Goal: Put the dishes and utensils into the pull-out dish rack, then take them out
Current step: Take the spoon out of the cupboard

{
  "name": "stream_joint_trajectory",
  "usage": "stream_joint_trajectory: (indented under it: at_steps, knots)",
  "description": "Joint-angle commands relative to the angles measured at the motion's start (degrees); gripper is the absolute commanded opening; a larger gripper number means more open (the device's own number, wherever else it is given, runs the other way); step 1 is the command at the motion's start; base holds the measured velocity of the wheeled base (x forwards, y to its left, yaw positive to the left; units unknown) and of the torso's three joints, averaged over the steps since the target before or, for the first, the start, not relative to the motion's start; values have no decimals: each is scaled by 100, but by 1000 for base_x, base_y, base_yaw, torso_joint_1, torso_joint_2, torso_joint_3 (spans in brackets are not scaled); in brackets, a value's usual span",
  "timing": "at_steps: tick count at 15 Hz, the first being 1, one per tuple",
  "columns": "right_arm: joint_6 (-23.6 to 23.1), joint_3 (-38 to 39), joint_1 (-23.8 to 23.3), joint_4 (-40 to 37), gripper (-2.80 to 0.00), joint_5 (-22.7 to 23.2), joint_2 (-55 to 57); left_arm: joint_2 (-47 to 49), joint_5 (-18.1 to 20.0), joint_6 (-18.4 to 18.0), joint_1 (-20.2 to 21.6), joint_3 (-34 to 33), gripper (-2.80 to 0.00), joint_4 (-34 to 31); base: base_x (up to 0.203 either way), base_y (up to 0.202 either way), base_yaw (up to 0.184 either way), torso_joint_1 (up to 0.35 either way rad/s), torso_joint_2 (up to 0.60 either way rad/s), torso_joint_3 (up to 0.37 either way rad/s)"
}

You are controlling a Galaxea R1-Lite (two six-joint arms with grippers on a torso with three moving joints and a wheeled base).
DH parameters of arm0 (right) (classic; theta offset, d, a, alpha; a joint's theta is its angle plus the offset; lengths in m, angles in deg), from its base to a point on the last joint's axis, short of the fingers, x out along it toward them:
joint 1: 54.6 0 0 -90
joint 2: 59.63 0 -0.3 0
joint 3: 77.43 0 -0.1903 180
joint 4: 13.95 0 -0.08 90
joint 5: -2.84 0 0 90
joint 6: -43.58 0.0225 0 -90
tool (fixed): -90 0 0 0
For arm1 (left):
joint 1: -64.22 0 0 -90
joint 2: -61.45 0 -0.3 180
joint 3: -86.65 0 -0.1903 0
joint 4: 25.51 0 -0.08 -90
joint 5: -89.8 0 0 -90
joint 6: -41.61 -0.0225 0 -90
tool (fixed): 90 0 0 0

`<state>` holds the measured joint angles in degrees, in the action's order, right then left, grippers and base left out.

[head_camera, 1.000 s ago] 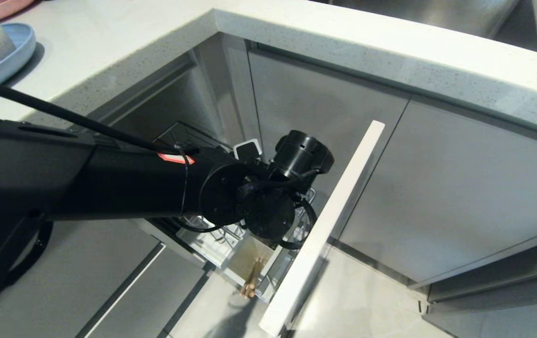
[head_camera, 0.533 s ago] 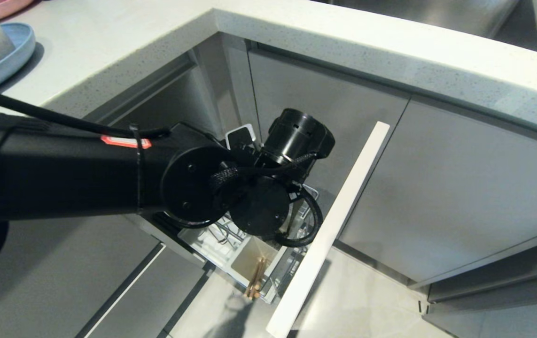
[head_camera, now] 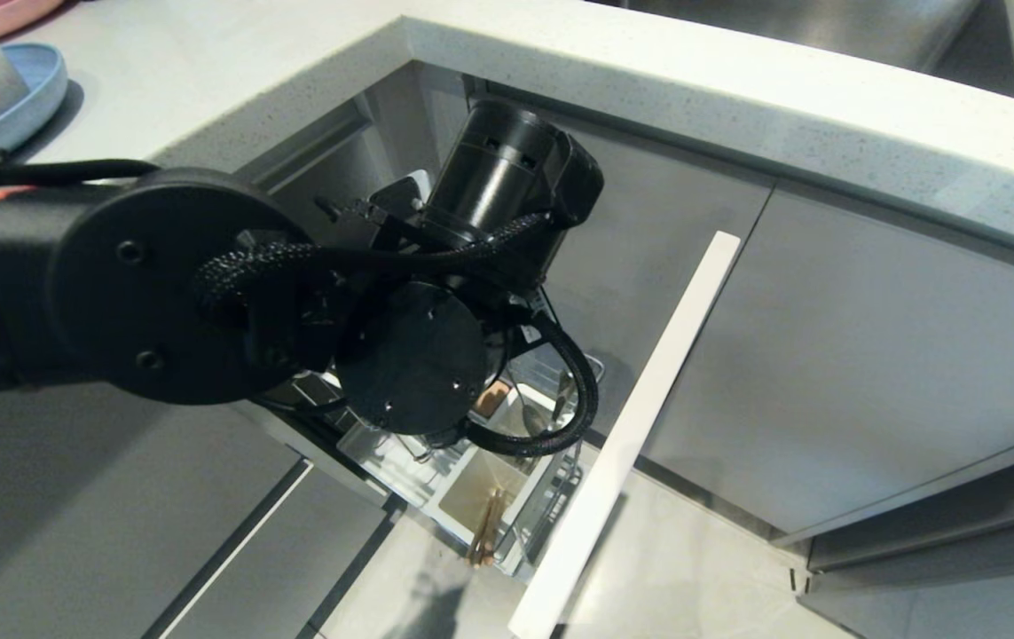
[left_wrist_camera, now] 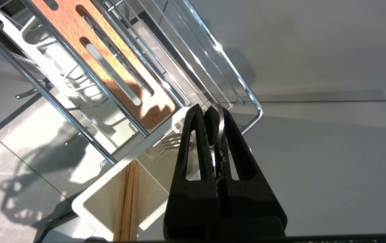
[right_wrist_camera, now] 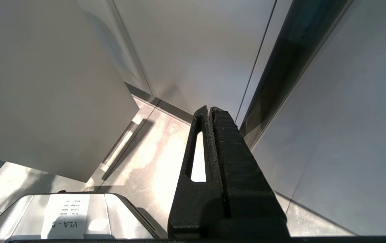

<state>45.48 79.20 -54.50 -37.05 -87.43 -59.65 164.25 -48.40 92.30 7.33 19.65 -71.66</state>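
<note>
Above the rack (left_wrist_camera: 193,67), left gripper (left_wrist_camera: 212,113) pinches a spoon (left_wrist_camera: 217,125); chopsticks (left_wrist_camera: 127,202) in the caddy (left_wrist_camera: 88,206); right gripper (right_wrist_camera: 209,113) closed, empty

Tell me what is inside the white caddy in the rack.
The white caddy holds wooden chopsticks in one compartment. The left gripper, shut on a spoon, partly covers the neighbouring compartment, where a metal fork can be seen.

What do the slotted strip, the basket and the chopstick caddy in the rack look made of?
Slotted strip: wood by the look, tan with fine grain, matte. Basket: thin metal wire, apparently chrome-plated, with bright mirror glints. Caddy: likely white plastic, smooth, thick moulded rim. Chopsticks inside it: light-brown wood.
</note>
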Motion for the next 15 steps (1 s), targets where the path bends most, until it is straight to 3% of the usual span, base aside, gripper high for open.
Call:
stream_joint_trajectory:
  at_steps: [1,15]
  knots:
    - [3,9,5,1,-280,1,-24,-130,-66,21,-41,1,-280,-15,0,0,0,0,0,0]
    - [3,9,-1,7,-280,1,-23,-825,-391,-344,-51,19,-280,-182,0,0,0,0,0,0]
